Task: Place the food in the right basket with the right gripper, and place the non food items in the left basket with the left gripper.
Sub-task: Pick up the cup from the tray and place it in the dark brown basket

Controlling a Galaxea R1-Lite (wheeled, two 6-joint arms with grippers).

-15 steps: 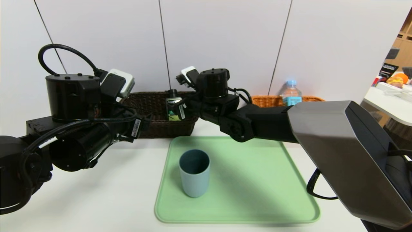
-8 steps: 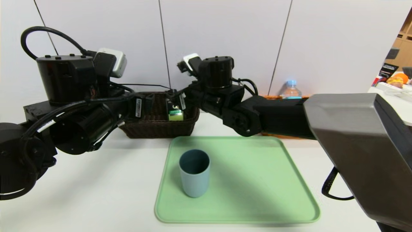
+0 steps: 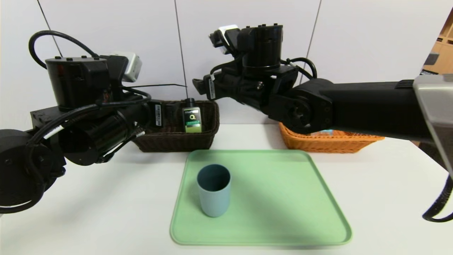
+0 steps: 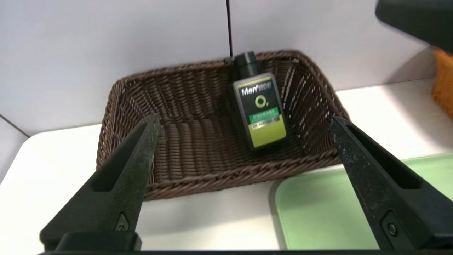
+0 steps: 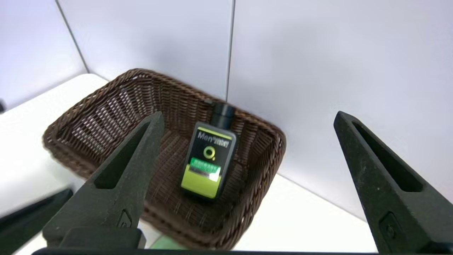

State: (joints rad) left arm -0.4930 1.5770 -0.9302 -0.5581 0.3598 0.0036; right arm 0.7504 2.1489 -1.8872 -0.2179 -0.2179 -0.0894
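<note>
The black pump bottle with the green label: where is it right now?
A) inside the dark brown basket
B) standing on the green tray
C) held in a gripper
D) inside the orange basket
A: the black pump bottle leans against the far wall inside the dark brown basket, and no gripper touches it.

Through the left wrist camera I see my left gripper with its two fingers spread wide, nothing between them. Past them sits the brown basket on the white table, against the wall. The pump bottle leans inside it against the back wall, label facing me. A green tray corner lies just beside the basket.
</note>
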